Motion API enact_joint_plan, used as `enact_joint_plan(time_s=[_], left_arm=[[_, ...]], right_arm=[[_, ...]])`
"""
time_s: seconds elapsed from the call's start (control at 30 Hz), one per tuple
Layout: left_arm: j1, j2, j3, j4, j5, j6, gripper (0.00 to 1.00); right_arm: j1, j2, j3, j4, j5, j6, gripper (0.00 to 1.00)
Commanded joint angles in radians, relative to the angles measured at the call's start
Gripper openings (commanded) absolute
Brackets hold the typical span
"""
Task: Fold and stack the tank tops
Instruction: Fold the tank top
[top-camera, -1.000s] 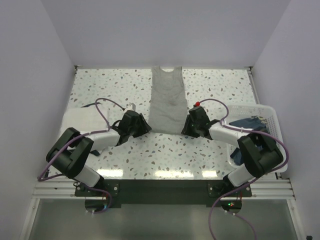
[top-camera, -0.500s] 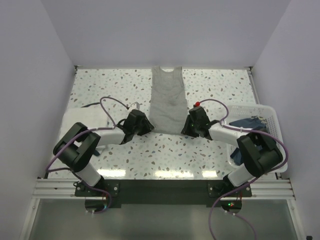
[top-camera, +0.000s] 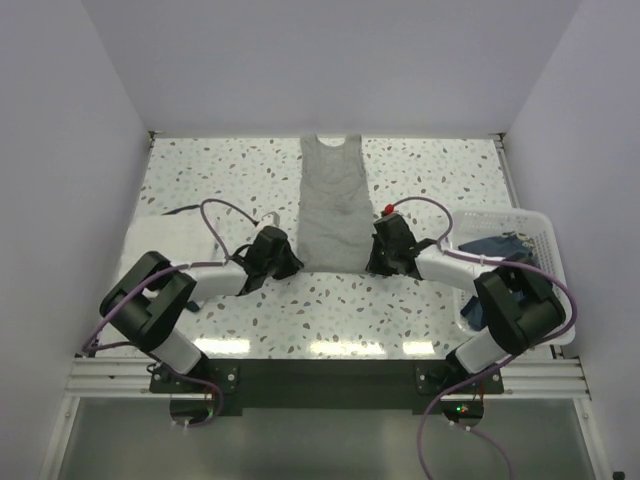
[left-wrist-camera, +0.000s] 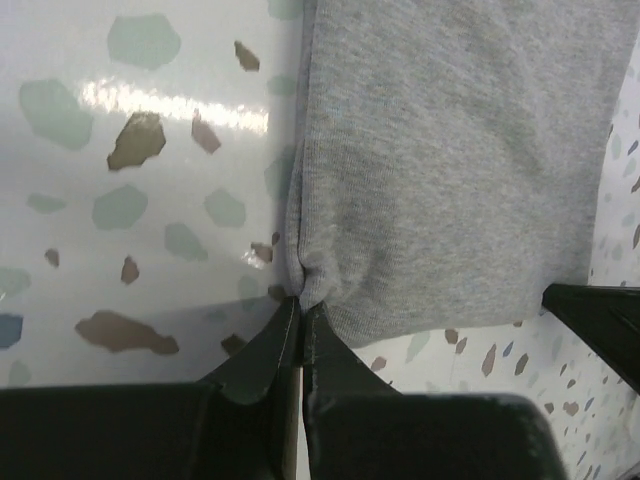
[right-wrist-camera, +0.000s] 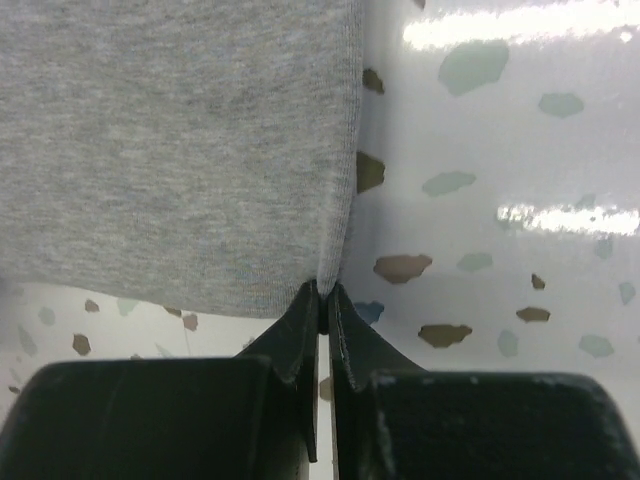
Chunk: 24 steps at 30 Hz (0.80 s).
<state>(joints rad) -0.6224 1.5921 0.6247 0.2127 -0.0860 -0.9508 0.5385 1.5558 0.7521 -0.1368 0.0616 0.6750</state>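
Here we see the left gripper (left-wrist-camera: 302, 305) and right gripper (right-wrist-camera: 323, 290) each pinched onto a near corner of the grey tank top (top-camera: 332, 205).

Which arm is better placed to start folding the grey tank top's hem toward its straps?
Neither alone, probably: the left tool pinches the left hem corner of the grey tank top, the right tool its right corner, so both look equally ready.

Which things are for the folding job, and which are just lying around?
For the job: grey tank top, white tank top, left pincer, right pincer (both pinching the grey one's hem).
Just lying about: white basket, dark blue clothes inside it.
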Motion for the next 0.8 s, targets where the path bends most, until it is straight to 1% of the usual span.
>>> enact_joint_plan(time_s=[0.0, 0.13, 0.17, 0.2, 0.23, 0.27, 0.3, 0.33, 0.37, 0.4, 0.43, 0.47, 0.5, 0.6, 0.73, 0.77], left_arm=[[-0.034, -0.086, -0.068, -0.134, -0.029, 0.003, 0.00], [-0.074, -0.219, -0.147, -0.194, -0.041, -0.032, 0.00], [-0.088, -0.280, -0.175, -0.211, -0.049, -0.042, 0.00], [-0.124, -0.314, -0.187, -0.276, -0.070, -0.064, 0.00], [-0.147, -0.346, -0.200, -0.304, -0.081, -0.080, 0.00], [-0.170, -0.418, -0.223, -0.361, -0.092, -0.095, 0.00], [-0.221, -0.455, -0.235, -0.390, -0.107, -0.135, 0.00], [-0.249, -0.492, -0.246, -0.418, -0.115, -0.156, 0.00], [-0.310, -0.564, -0.256, -0.487, -0.126, -0.179, 0.00], [-0.347, -0.598, -0.258, -0.522, -0.151, -0.231, 0.00], [-0.381, -0.630, -0.257, -0.560, -0.164, -0.259, 0.00], [-0.417, -0.686, -0.244, -0.600, -0.176, -0.287, 0.00], [-0.492, -0.710, -0.234, -0.674, -0.207, -0.345, 0.00], [-0.598, -0.765, -0.169, -0.798, -0.262, -0.417, 0.00], [-0.611, -0.770, -0.045, -0.857, -0.337, -0.396, 0.00], [-0.609, -0.759, 0.011, -0.854, -0.359, -0.382, 0.00]], right_arm=[[0.057, -0.072, 0.000, -0.109, 0.056, -0.034, 0.00], [0.133, -0.160, -0.054, -0.147, 0.072, -0.003, 0.00], [0.170, -0.205, -0.084, -0.158, 0.076, 0.015, 0.00], [0.192, -0.235, -0.100, -0.185, 0.092, 0.027, 0.00], [0.245, -0.262, -0.115, -0.199, 0.101, 0.040, 0.00], [0.271, -0.325, -0.146, -0.216, 0.110, 0.072, 0.00], [0.300, -0.356, -0.161, -0.253, 0.125, 0.092, 0.00], [0.329, -0.388, -0.177, -0.271, 0.133, 0.112, 0.00], [0.389, -0.423, -0.195, -0.291, 0.141, 0.153, 0.00], [0.423, -0.489, -0.200, -0.334, 0.147, 0.175, 0.00], [0.498, -0.525, -0.201, -0.358, 0.179, 0.199, 0.00], [0.536, -0.554, -0.195, -0.383, 0.196, 0.246, 0.00], [0.604, -0.598, -0.185, -0.438, 0.236, 0.270, 0.00], [0.675, -0.632, -0.116, -0.536, 0.296, 0.320, 0.00], [0.692, -0.625, 0.007, -0.613, 0.408, 0.278, 0.00], [0.690, -0.617, 0.053, -0.616, 0.465, 0.249, 0.00]])
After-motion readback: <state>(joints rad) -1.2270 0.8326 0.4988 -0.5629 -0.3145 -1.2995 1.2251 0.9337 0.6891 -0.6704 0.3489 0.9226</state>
